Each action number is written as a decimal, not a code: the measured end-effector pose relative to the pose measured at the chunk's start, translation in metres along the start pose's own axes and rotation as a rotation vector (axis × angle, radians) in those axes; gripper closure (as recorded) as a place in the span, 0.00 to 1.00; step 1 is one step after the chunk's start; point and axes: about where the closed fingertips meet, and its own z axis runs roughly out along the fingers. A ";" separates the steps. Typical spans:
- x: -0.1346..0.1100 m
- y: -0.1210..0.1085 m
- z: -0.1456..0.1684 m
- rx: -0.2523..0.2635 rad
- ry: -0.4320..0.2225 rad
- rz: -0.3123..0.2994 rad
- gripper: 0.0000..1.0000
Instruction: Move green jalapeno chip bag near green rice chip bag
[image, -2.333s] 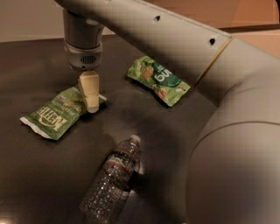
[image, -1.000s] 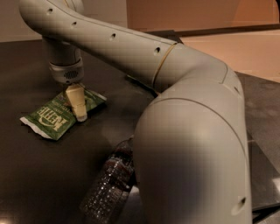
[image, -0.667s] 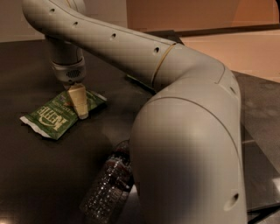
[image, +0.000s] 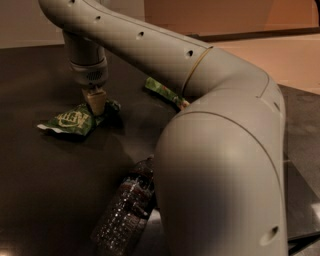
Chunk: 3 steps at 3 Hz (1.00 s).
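Observation:
The green jalapeno chip bag lies at the left of the dark table, its right end raised and its left end low, with a shadow under it. My gripper points straight down and is shut on the bag's right end. The green rice chip bag is to the right and a little further back. Only its left strip shows, because my arm hides the rest.
A clear plastic water bottle lies on its side at the front of the table, partly behind my arm. The bulky arm fills the right half of the view. The table's right edge shows past it.
The gripper has moved slightly right and down onto the jalapeno bag's right end. The bag now looks tilted and drawn to the right. A strip of the rice bag has come into view.

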 end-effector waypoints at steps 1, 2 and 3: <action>0.024 0.007 -0.017 0.028 0.021 0.005 0.93; 0.059 0.012 -0.032 0.056 0.070 0.020 1.00; 0.097 0.011 -0.041 0.081 0.127 0.048 1.00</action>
